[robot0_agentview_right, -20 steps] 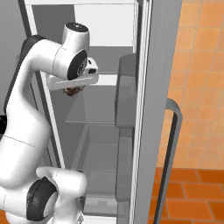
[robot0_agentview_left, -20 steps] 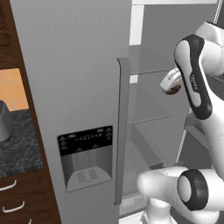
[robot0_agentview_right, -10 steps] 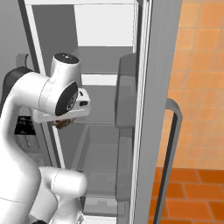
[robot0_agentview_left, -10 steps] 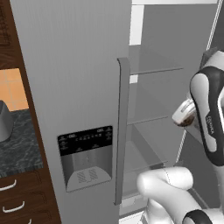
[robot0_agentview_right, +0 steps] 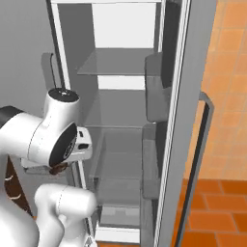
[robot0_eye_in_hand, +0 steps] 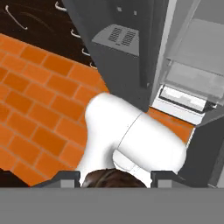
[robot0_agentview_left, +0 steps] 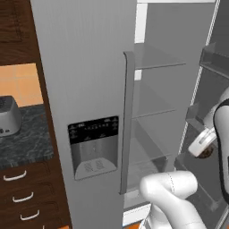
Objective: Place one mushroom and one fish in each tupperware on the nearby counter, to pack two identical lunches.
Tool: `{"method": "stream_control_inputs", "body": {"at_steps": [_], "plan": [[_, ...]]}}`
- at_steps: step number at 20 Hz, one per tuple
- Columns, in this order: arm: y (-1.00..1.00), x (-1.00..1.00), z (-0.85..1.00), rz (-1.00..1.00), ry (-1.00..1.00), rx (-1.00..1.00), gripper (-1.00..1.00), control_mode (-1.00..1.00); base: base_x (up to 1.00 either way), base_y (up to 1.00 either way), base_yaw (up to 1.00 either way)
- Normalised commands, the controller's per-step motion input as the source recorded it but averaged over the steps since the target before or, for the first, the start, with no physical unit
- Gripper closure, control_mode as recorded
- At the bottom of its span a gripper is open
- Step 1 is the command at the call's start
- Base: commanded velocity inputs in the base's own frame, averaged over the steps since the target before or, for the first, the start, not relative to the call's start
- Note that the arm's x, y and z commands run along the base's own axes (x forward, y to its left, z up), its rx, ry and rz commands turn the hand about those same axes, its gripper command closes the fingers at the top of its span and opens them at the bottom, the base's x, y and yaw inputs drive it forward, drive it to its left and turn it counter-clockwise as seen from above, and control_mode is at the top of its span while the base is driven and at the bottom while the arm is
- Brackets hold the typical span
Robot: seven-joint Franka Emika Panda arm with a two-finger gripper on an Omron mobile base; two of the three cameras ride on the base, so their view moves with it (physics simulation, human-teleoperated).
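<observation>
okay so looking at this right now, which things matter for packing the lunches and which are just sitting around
For the job:
- mushroom, held between the fingers of the tool
- counter

Just around:
- fridge, right door open, shelves bare
- toaster on the counter
- drawers
- brick floor

No legible text, brand, number or sign appears. The dispenser panel point(robot0_agentview_left: 93, 127) on the fridge door point(robot0_agentview_left: 85, 89) carries a row of small pale markings, too small and blurred to read.
</observation>
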Motion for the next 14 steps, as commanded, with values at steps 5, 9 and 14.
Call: {"method": "stream_control_inputs", "body": {"at_steps": [5, 9, 14], "plan": [[0.0, 0.0, 0.0, 0.0, 0.0, 0.0, 1.0, 1.0, -0.72, 1.0, 0.0], [0.0, 0.0, 0.0, 0.0, 0.0, 0.0, 1.0, 1.0, -0.5, 1.0, 0.03], [0.0, 0.0, 0.0, 0.0, 0.0, 0.0, 1.0, 1.0, -0.31, 1.0, 0.05]]}}
